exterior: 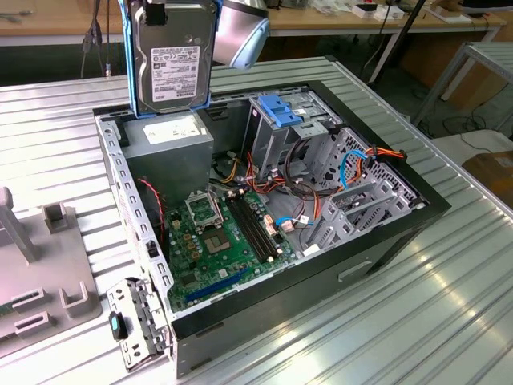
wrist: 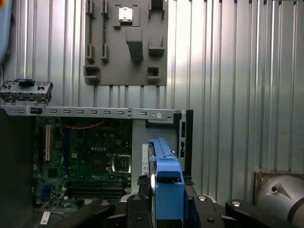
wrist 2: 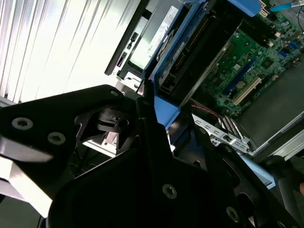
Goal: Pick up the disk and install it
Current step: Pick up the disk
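The gripper [wrist: 169, 211] is clenched on the disk [exterior: 172, 60]. In the first wrist view its black fingers [wrist: 134, 209] sit on either side of the blue carrier rail, which runs edge-on between them. In the exterior view the disk hangs upright, label facing out, clear of everything and above the far corner of the open computer case [exterior: 321, 289], over the grey power supply [exterior: 164, 136]. So the pick-up looks done. The fitting, I'd say, is not: the drive cage [exterior: 276, 128] with its blue top stands apart from the disk, toward the exterior view's right, and the motherboard [exterior: 224, 241] lies exposed below. The case rests on a ribbed metal table [exterior: 449, 305], with a grey fixture plate [wrist: 126, 42] beside it.
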`<action>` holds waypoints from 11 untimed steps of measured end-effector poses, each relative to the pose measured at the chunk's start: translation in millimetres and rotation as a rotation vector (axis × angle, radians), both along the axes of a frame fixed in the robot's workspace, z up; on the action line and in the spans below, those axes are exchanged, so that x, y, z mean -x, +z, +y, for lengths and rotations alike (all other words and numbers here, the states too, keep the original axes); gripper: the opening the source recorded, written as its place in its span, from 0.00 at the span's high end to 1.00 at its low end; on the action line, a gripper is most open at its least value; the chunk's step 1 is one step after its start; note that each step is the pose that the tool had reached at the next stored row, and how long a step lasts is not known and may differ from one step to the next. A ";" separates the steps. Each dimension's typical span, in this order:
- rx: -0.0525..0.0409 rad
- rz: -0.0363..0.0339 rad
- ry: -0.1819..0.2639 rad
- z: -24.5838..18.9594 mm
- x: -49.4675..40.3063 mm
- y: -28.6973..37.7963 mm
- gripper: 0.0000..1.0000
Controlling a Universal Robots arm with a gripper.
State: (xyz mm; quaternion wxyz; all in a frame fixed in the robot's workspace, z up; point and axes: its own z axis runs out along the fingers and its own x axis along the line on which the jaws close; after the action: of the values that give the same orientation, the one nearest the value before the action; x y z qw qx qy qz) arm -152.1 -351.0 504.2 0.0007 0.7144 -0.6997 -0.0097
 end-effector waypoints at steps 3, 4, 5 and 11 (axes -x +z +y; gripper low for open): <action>-0.0001 0.0000 0.000 0.0 -0.2 0.0 0.64; -0.0001 0.0000 0.000 0.0 -0.3 -0.1 0.64; -0.0001 -0.0001 0.000 0.1 -0.4 0.0 0.64; -0.0001 -0.0001 0.000 0.0 -0.5 0.0 0.64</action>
State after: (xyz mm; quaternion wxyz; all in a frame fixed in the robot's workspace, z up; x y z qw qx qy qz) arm -151.6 -350.9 504.2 0.0006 0.7144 -0.6997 -0.0097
